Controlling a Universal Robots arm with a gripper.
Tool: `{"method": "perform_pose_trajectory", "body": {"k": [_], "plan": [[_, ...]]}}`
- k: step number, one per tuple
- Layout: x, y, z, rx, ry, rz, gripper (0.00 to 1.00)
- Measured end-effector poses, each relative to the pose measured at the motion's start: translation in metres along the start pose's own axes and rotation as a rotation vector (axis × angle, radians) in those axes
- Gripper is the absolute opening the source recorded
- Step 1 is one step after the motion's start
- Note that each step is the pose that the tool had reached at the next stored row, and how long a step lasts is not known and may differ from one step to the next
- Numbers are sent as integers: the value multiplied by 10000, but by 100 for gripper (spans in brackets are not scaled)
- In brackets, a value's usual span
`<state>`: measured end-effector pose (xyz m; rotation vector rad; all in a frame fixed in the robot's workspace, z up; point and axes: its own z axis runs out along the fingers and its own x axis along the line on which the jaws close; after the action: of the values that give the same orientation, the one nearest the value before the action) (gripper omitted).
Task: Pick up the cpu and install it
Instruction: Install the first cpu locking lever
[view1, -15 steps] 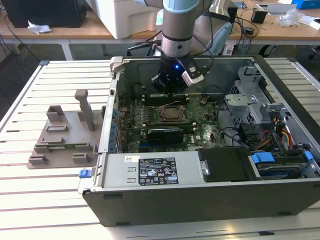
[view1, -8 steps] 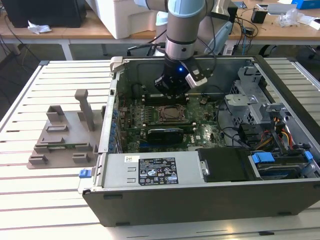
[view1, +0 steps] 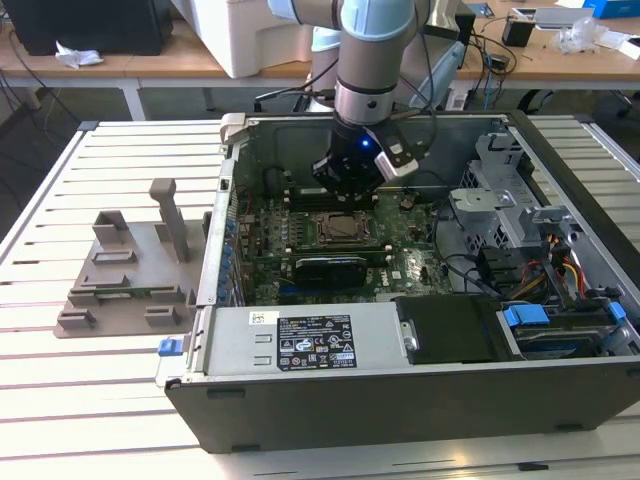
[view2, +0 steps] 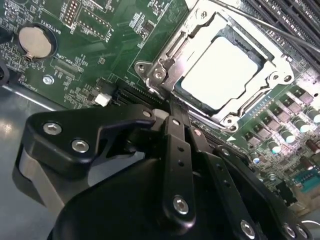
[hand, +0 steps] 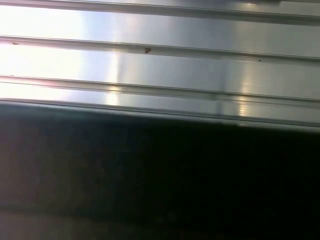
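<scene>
The fingers (view2: 172, 107) of the gripper (view1: 352, 172) are drawn together with nothing between them, their tips meeting at the edge of the metal socket frame (view2: 165, 62) in the second wrist view. Just beyond the tips, the cpu (view2: 221, 70) lies flat in the socket, its pale metal top facing up and ringed by the frame. The socket sits on the green motherboard (view2: 90, 55), which also carries a round coin battery (view2: 34, 41). In the exterior view, the arm (view1: 372, 60) reaches down into the open computer case (view1: 400, 390), which lies on its side on the slatted bench (view1: 80, 390). A grey plastic tray (view1: 130, 275) with upright posts stands on the bench at the exterior view's left, well apart from the gripper.
</scene>
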<state>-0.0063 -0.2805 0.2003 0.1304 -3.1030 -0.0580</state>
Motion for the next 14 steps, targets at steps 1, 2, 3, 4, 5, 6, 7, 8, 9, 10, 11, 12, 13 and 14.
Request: {"method": "perform_pose_trajectory", "body": {"k": [1,2,3,4,5,6,7,8,9,10,11,12,13,14], "plan": [[-1,1,-1,-3,-4,-12,11],[-2,4,-11,-10,-13,-15,11],[-2,6,-27,-10,-16,-17,11],[0,7,-72,15,-10,-16,11],[2,7,-110,38,-10,-13,11],[4,8,-147,92,-17,-11,11],[4,1,-151,181,-13,-8,11],[6,-17,-155,302,0,-6,11],[8,-39,-155,469,13,1,11],[11,-70,-157,856,47,14,11],[13,-89,-158,969,56,18,11],[15,-111,-159,1042,62,22,11],[18,-145,-159,1063,64,23,11],[21,-186,-161,1065,63,22,11]]}}
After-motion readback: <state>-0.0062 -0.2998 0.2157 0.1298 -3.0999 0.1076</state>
